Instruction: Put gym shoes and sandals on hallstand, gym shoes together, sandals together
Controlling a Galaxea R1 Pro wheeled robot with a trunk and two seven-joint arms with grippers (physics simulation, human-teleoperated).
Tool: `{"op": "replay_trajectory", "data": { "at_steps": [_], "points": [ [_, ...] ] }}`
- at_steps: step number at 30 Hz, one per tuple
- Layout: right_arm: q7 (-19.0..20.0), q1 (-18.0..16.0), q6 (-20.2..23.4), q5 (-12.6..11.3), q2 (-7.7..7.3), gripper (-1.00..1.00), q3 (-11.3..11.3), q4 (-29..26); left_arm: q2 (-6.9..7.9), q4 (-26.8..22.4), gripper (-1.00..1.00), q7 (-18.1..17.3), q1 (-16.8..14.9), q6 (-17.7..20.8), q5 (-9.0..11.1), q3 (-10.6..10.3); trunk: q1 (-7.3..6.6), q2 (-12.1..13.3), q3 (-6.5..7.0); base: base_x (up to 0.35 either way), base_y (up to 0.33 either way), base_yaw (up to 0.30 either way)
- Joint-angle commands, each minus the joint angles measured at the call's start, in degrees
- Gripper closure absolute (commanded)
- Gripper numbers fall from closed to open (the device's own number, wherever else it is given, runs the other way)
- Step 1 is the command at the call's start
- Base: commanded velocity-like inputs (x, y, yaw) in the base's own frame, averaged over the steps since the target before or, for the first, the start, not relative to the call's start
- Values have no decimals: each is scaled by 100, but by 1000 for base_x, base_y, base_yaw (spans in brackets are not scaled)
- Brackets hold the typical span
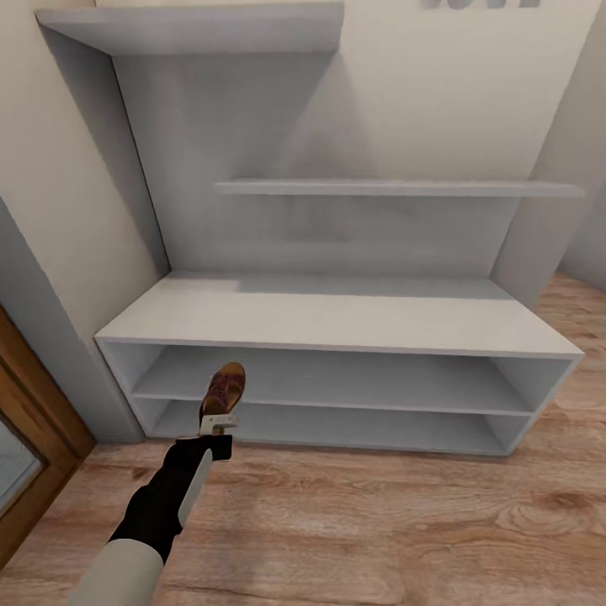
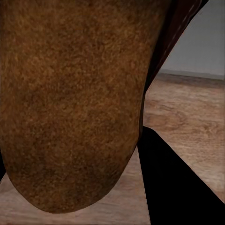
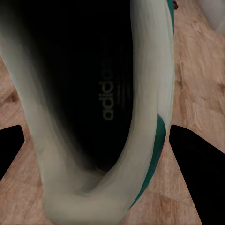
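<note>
In the head view the sandal (image 1: 224,389) hides part of the front edge of the hallstand (image 1: 337,316) middle shelf, and the left tool (image 1: 219,425) is too small to tell how its fingers stand. Dark lettering at the top of the wall is cut off by the picture's edge and unreadable.

In the left wrist view the sandal's brown sole (image 2: 70,103) runs off the frame and covers most of the corridor floor (image 2: 187,117).

In the right wrist view the gym shoe (image 3: 140,117) is cut off by the frame; its dark inside hides the insole apart from a faint printed word. The right tool's fingers (image 3: 197,164) show as black shapes, cut by the edges.
</note>
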Motion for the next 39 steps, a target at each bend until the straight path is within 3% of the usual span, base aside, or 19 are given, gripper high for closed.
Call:
{"op": "replay_trajectory", "data": {
  "at_steps": [1, 13, 39],
  "points": [
    [-3, -4, 40, 36, -1, 100, -2, -6, 1, -8, 100, 19, -3, 29, 22, -9, 2, -2, -5, 333, 0, 0],
    [-3, -4, 40, 38, 0, 100, -2, -6, 1, 0, 100, 19, -3, 32, 22, -9, 2, -2, -5, 122, 0, 0],
    [-3, -4, 40, 38, -4, 100, -1, -6, 1, 12, 100, 19, -3, 29, 31, -9, 2, -2, -5, 338, 0, 0]
  ]
}}
